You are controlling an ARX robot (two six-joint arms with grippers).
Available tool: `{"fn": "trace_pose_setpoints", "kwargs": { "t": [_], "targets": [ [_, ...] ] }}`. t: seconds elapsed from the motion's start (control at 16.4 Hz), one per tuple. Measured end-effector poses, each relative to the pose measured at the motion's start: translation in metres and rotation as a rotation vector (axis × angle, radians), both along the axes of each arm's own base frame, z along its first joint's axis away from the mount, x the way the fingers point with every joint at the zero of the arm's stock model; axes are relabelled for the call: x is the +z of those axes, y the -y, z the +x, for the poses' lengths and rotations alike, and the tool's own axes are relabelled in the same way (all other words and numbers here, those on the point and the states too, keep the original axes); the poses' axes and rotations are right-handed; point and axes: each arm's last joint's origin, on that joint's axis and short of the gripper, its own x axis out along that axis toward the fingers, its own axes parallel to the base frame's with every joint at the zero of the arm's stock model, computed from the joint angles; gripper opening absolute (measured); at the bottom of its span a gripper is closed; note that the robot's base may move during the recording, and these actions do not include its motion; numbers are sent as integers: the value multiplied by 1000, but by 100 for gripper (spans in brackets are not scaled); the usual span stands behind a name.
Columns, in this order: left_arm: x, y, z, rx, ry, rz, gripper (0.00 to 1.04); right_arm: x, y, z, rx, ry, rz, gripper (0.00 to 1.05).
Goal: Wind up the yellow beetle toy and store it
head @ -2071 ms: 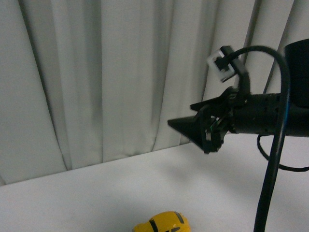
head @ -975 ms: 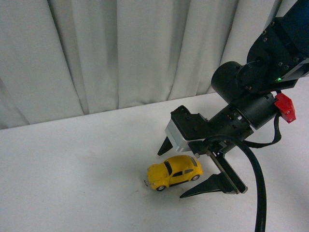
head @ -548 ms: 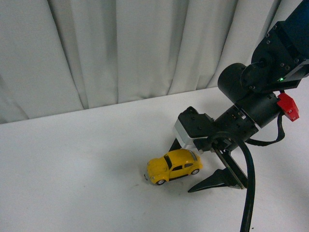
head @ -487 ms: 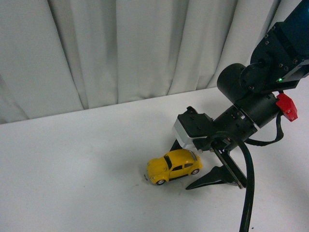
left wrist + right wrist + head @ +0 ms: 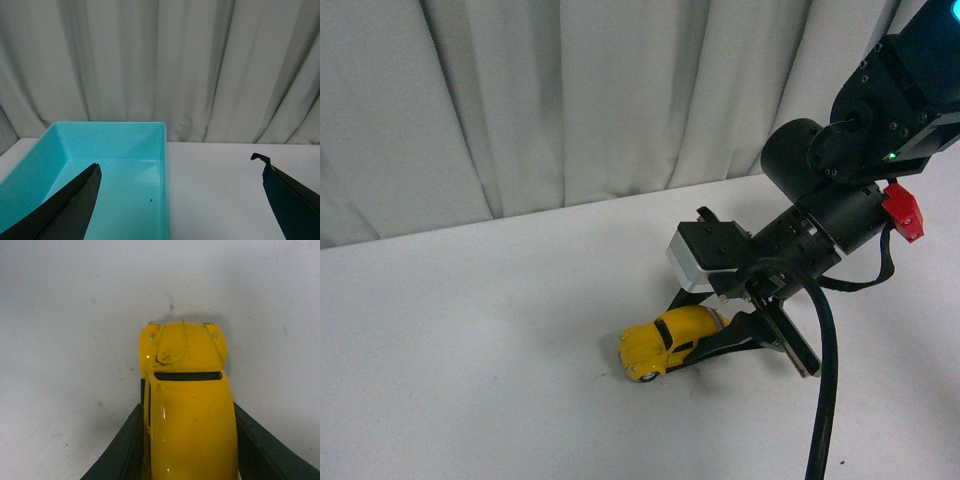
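We see the yellow beetle toy (image 5: pixel 665 342): a small glossy yellow car, rounded, with dark windows, black wheels with pale hubs and scuffs on the hood. It sits upright on the white desk (image 5: pixel 470 330), wheels down as far as we can tell. Its rear half is between the fingers (image 5: pixel 732 345) of the right gripper (image 5: pixel 686 334), one pressed to each side. The nose sticks out past the fingertips, pointing away from that gripper, toward the robot's left.
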Motion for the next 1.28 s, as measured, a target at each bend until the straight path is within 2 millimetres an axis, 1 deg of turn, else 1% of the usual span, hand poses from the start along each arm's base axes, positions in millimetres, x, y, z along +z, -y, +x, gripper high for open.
{"fn": "trace_pose_setpoints", "kwargs": {
  "t": [0.24, 0.61, 0.85, 0.97, 1.16, 1.28],
  "targets": [
    [0, 0, 0, 0, 0, 0, 98, -2, 6, -1, -20, -14, 6, 43],
    [0, 0, 0, 0, 0, 0, 98, -4, 29, -8, -57, -32, 10, 43],
    [0, 0, 0, 0, 0, 0, 98, -7, 54, -20, -129, -80, 17, 43],
    [0, 0, 0, 0, 0, 0, 98, -8, 68, -29, -169, -107, 21, 43],
    [0, 0, 0, 0, 0, 0, 98, -8, 84, -43, -220, -154, 18, 43],
    [0, 0, 0, 0, 0, 0, 98, -7, 91, -49, -241, -179, 10, 43]
  ]
}}
